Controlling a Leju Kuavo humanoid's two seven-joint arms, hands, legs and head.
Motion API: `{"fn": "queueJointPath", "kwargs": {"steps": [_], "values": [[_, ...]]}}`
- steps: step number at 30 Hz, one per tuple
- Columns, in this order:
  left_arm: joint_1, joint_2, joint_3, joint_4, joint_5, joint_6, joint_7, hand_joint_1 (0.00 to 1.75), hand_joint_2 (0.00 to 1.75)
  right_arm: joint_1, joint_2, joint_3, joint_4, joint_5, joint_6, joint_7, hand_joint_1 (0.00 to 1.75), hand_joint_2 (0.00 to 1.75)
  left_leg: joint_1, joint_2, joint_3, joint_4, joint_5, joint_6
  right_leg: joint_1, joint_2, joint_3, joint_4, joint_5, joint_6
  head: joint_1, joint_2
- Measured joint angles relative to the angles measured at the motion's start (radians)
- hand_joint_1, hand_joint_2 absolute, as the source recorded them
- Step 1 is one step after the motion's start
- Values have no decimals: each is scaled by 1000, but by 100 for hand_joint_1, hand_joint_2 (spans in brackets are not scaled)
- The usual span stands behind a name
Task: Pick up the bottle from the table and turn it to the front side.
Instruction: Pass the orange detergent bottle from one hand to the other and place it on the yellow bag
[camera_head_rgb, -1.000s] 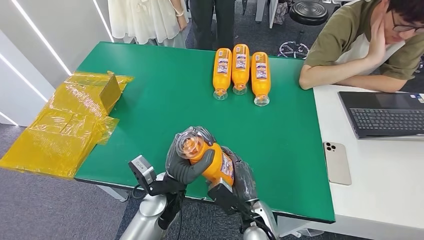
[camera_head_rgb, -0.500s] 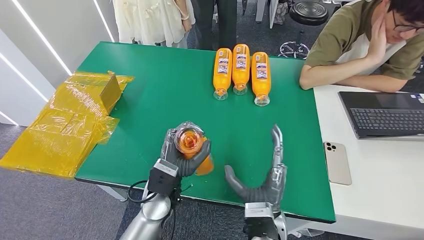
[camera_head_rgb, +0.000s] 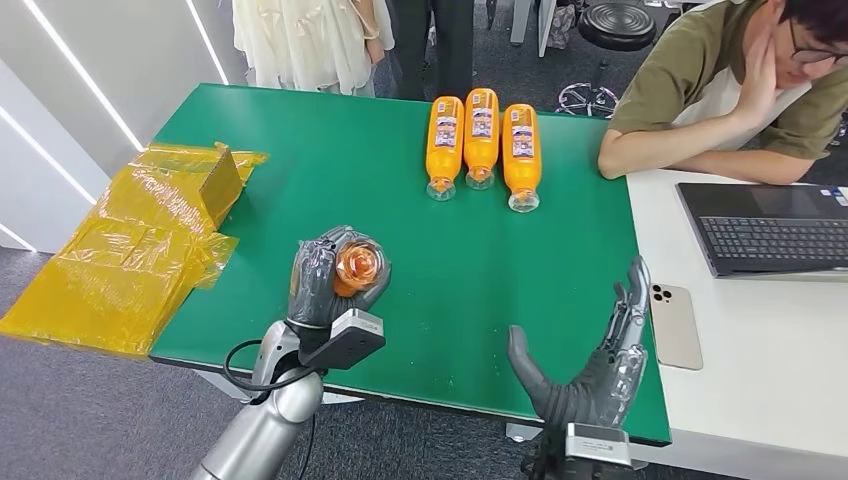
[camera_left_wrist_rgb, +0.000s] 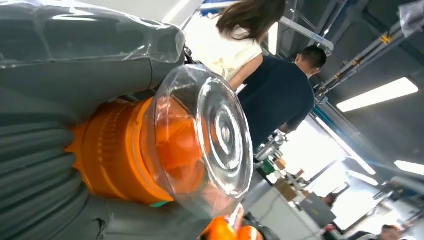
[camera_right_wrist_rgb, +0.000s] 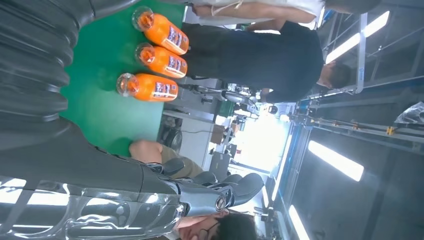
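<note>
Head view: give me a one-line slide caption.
Left hand holds an orange bottle cap-up over the green table; right hand open, three bottles lying beyond.

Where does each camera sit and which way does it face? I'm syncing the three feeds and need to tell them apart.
Head view: high on the body, looking forward and down at the green table; both arms enter from below, the left hand gripping the held bottle, the right hand spread.
Left wrist view: behind the left hand, facing the held bottle's clear cap.
Right wrist view: behind the right hand, facing the three lying bottles.
Shared: head and right wrist both show the three lying bottles.
</note>
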Motion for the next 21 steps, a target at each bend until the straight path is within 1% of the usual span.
{"fn": "queueJointPath", "kwargs": {"steps": [2,5,8,12,15,18,21], "values": [[-21,24,0,28,-139,51,68,175,175,10,-1,-6,0,-2,0,0,0,175,0,0,0,0,0,0,0,0,0,0,0,0,0,0],[-82,86,4,119,-416,140,202,175,175,36,-9,-20,0,-17,0,0,0,175,0,0,0,0,0,0,0,0,0,0,0,0,0,0],[-159,157,13,258,-586,177,274,175,175,64,-18,-31,-5,-31,0,0,0,175,1,1,1,0,1,-1,1,1,0,1,0,-1,0,0],[-256,242,9,447,-727,175,310,175,175,91,-31,-38,-21,-37,0,0,0,175,1,2,1,0,1,-2,1,2,-1,2,0,-1,0,0],[-321,294,-24,562,-777,151,325,175,175,106,-39,-39,-37,-37,0,0,0,175,1,2,1,0,1,-2,1,2,-1,2,0,-1,0,0],[-369,331,-84,643,-784,115,329,175,175,111,-45,-39,-47,-39,0,0,0,175,1,2,1,0,1,-2,1,2,-1,1,0,-1,0,0],[-396,355,-139,694,-784,94,324,175,175,111,-50,-39,-47,-46,0,0,0,175,1,2,0,0,1,-2,1,2,-1,1,0,-1,0,0]]}}
